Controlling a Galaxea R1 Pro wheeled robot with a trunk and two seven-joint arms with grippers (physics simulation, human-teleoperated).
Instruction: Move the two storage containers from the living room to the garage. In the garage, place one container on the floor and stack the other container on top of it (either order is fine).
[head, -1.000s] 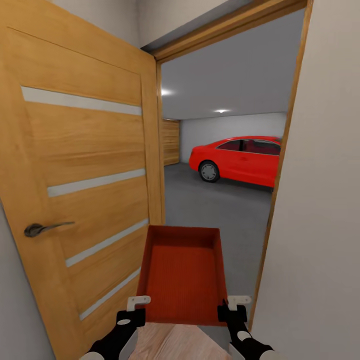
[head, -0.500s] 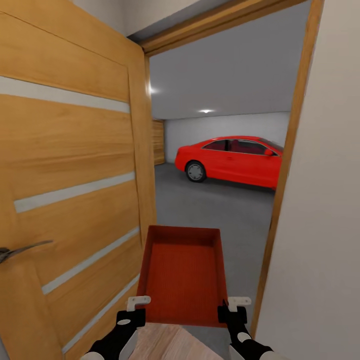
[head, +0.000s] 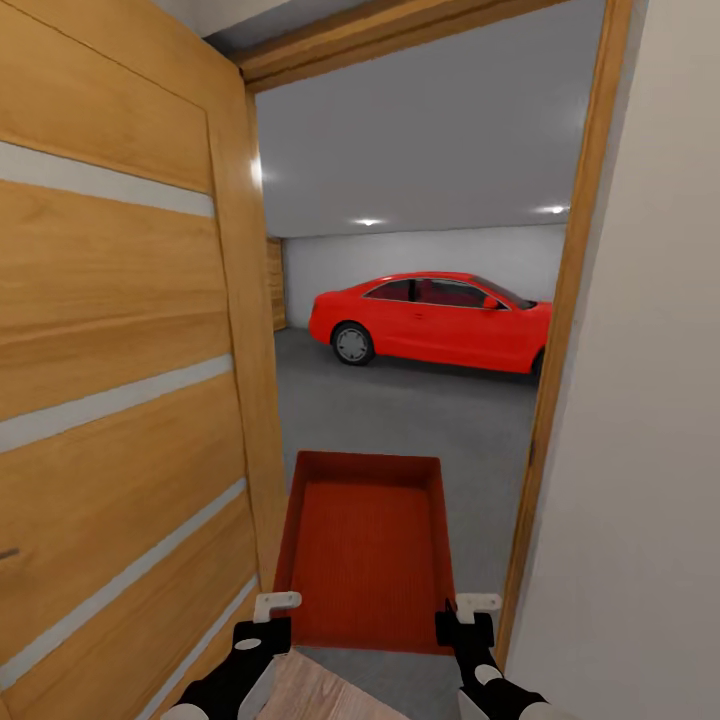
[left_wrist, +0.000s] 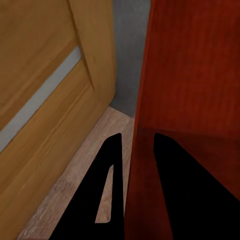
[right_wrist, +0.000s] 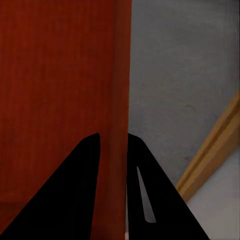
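One doorway, head view: open light-wood door with pale inset strips (head: 120, 400) at the left, wooden door frame (head: 560, 380) and plain white wall (head: 640, 450) at the right. Beyond lies the garage: dark grey concrete-like floor (head: 400, 410), white back wall, grey ceiling with spot lights, glossy red car (head: 430, 320), wood-slat panel door (head: 275, 285) at far left. A strip of light wood-plank floor (head: 310, 695) shows at the bottom edge. Against the view a second ago, the door handle has almost left the picture and more of the car shows. One orange-red open-top rectangular storage container (head: 365, 550) is carried low in the doorway, its near corners at the left gripper (head: 268, 622) and right gripper (head: 468, 620).

Left wrist view: left gripper (left_wrist: 135, 175) pinches the container's wall (left_wrist: 200, 75), one finger each side; door and planks beside.

Right wrist view: right gripper (right_wrist: 112, 175) clamps the container's wall (right_wrist: 60, 90) likewise; grey floor and frame beyond.
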